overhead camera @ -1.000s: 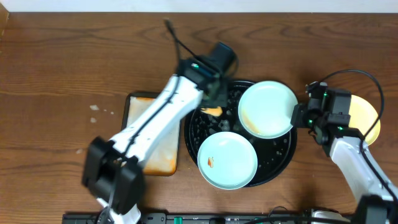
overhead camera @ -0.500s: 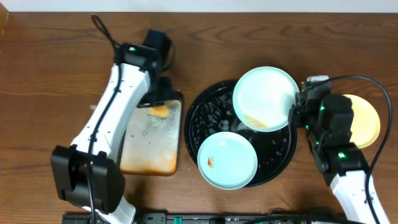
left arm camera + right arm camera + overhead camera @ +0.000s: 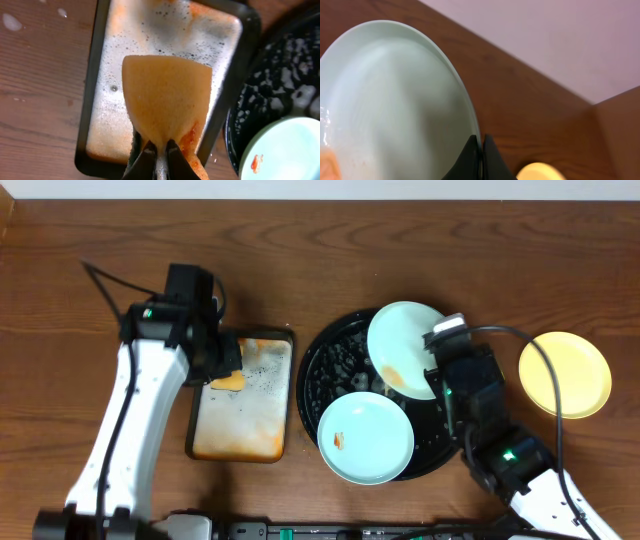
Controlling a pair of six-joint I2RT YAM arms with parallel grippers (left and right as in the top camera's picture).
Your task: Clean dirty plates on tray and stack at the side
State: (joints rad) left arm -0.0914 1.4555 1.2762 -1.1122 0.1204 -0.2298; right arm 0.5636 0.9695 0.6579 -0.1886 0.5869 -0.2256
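Note:
My right gripper (image 3: 437,358) is shut on the rim of a mint-blue plate (image 3: 402,348), which it holds tilted over the far part of the round black tray (image 3: 312,370); an orange smear shows on the plate's lower edge. In the right wrist view the fingertips (image 3: 481,146) pinch that plate's (image 3: 395,100) thin edge. A second mint-blue plate (image 3: 365,438) with a small orange smear lies flat on the tray's near side. The pale yellow plate (image 3: 565,375) rests on the bare wood at the right. My left gripper (image 3: 159,150) is shut on an orange-stained sponge (image 3: 167,95).
The sponge (image 3: 231,379) hangs over a rectangular tray (image 3: 200,435) holding foamy, orange-stained water, just left of the black tray (image 3: 280,85). Water drops dot the wood to its left. The right arm's cable arcs over toward the yellow plate.
My left arm has swung left from the black tray to the rectangular tray, carrying the sponge. The right arm has shifted left and up, tilting its plate further over the tray.

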